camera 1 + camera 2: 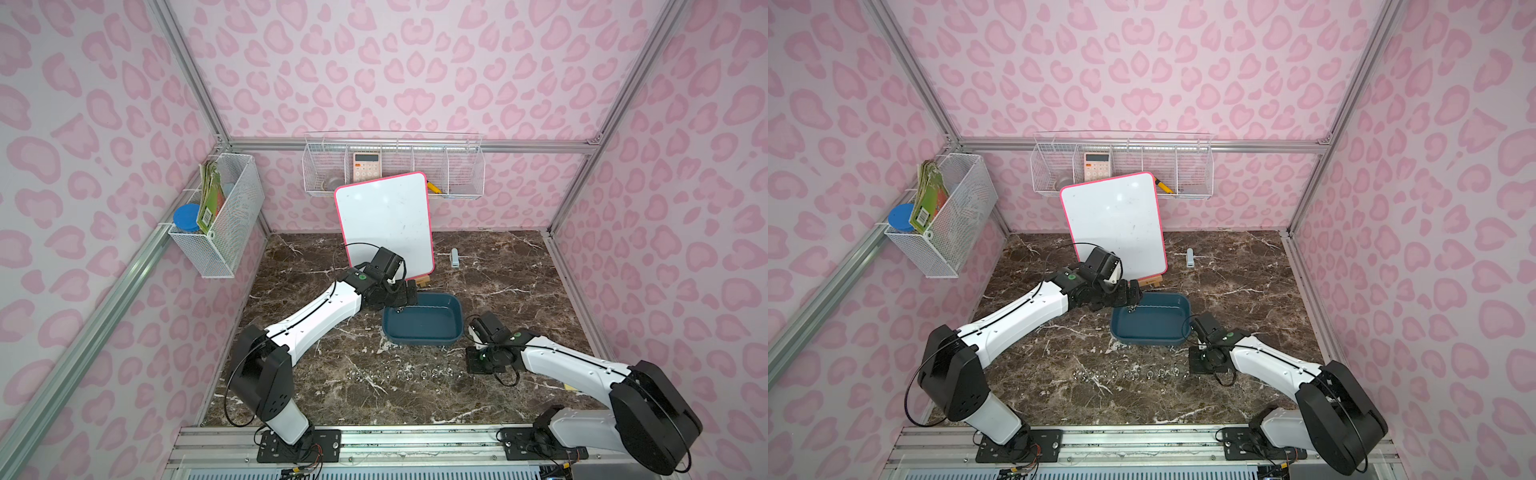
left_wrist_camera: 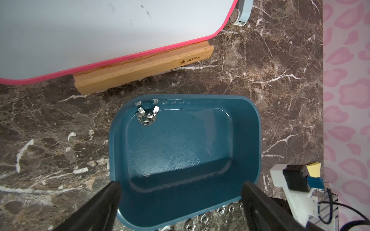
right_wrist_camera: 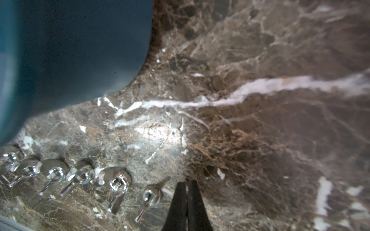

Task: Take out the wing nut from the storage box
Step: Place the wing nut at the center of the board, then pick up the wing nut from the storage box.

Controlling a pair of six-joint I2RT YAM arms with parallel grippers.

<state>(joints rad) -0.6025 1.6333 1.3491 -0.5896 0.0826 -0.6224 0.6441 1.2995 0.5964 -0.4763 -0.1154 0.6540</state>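
Only the left wrist view gives us a clear look at the wing nut (image 2: 146,116): shiny silver, in a corner of the blue box (image 2: 248,130) on the brown marble tabletop (image 1: 395,403), pink spotted walls (image 1: 415,75) around. Our left pincer (image 2: 181,184) hangs spread wide at the box's edge; the right pincer (image 3: 187,185) is pinched together, empty, beside loose nuts (image 3: 118,184).

Storage box (image 2: 258,140) open-topped. Wing nut (image 2: 147,116) tucked in corner at foot of wall, so little room on that side; rest of box floor free. Whiteboard (image 2: 100,30) on wooden stand (image 2: 140,68) near that wall. Row of loose wing nuts (image 1: 405,374) lines tabletop (image 1: 519,270) along opposite wall, with right gripper (image 3: 187,190), jaws together, at row's end.
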